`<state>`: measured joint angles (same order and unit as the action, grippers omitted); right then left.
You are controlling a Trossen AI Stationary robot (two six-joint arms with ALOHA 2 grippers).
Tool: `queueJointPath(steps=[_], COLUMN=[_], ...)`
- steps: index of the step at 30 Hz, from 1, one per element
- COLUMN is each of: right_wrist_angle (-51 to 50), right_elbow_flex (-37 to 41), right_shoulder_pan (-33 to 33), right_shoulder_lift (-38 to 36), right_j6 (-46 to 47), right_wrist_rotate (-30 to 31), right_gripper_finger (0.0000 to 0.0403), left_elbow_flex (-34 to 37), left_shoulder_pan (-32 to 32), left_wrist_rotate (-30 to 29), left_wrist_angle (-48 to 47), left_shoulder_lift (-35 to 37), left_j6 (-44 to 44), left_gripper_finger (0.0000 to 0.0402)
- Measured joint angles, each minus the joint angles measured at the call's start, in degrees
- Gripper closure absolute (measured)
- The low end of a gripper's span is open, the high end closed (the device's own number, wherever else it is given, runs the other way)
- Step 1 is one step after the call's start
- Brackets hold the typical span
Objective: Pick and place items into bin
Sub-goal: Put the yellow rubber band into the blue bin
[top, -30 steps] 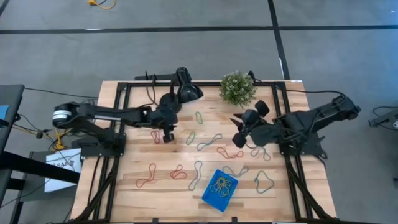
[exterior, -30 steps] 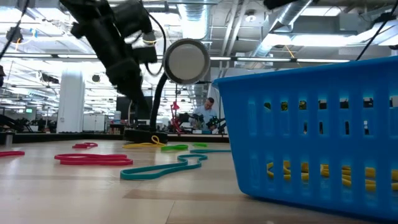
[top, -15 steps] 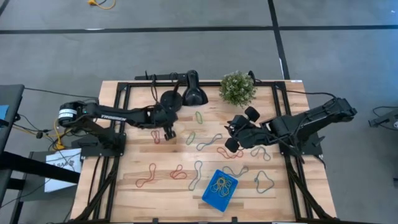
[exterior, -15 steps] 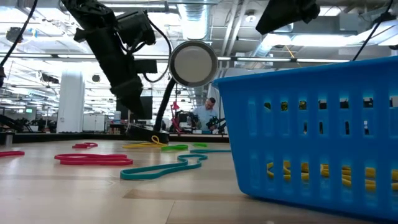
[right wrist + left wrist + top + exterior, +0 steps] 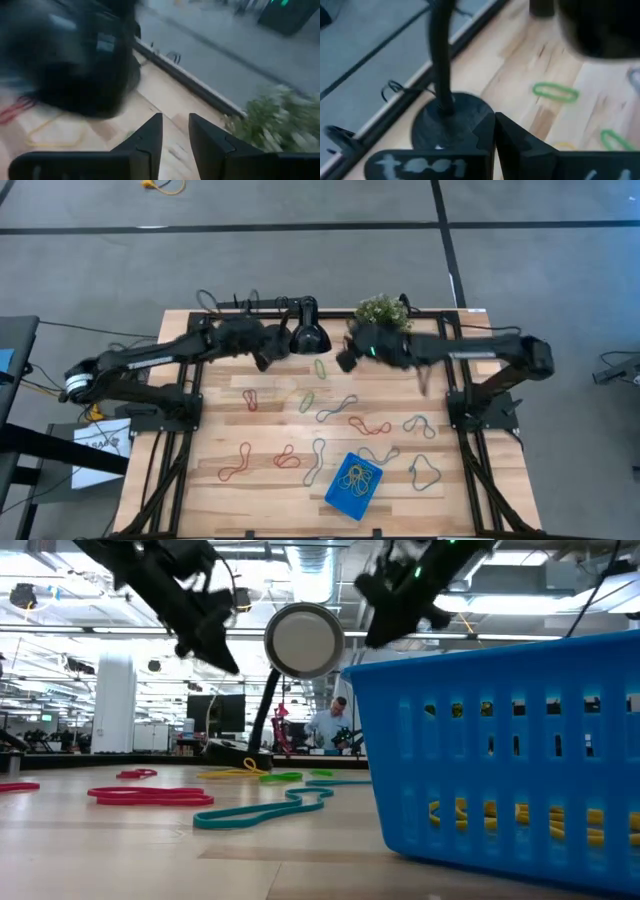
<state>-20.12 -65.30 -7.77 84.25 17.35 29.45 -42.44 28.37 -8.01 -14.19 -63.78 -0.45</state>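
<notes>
Both arms are built from slender dark, near-black links; the left arm carries a white cylindrical joint cap at its base end and faint white lettering along one link. The right tool (image 5: 345,356) shows a small green indicator light on its wrist housing. Each tool ends in two flat, black, angular fingers (image 5: 145,145), and the left tool (image 5: 494,145) bears white printed characters on its body.

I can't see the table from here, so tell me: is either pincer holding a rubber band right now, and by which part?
Nothing is held. The left pincer is shut and empty; the right pincer is slightly open with nothing between its fingers.
</notes>
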Motion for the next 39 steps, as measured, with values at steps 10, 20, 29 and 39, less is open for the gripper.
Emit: queueJointPath(steps=[10, 20, 29, 39], right_wrist_angle=[11.58, 16.12, 14.57, 8.38], right_elbow_flex=[-0.57, -0.52, -0.52, -0.52], right_shoulder_pan=[-5.03, -5.78, -3.62, 8.72], right_shoulder_lift=[2.85, 8.56, 9.07, 3.5], right_j6=[-7.7, -9.91, -8.43, -2.3], right_wrist_rotate=[-1.13, -5.7, -5.11, -3.63], right_gripper_finger=[0.0361, 0.0395, 0.0401, 0.0402], left_elbow_flex=[-0.04, -0.04, 0.38, 15.27], left_shoulder_pan=[2.46, 2.5, -1.79, -12.0], left_wrist_rotate=[-0.3, 0.0, 4.84, 14.41], left_wrist_angle=[-2.15, -8.7, -21.46, -1.32], left_shoulder_lift=[6.74, 5.92, 6.18, 5.63], left_j6=[3.25, 0.87, 0.64, -3.95], left_gripper_finger=[0.0401, 0.0401, 0.0402, 0.0402])
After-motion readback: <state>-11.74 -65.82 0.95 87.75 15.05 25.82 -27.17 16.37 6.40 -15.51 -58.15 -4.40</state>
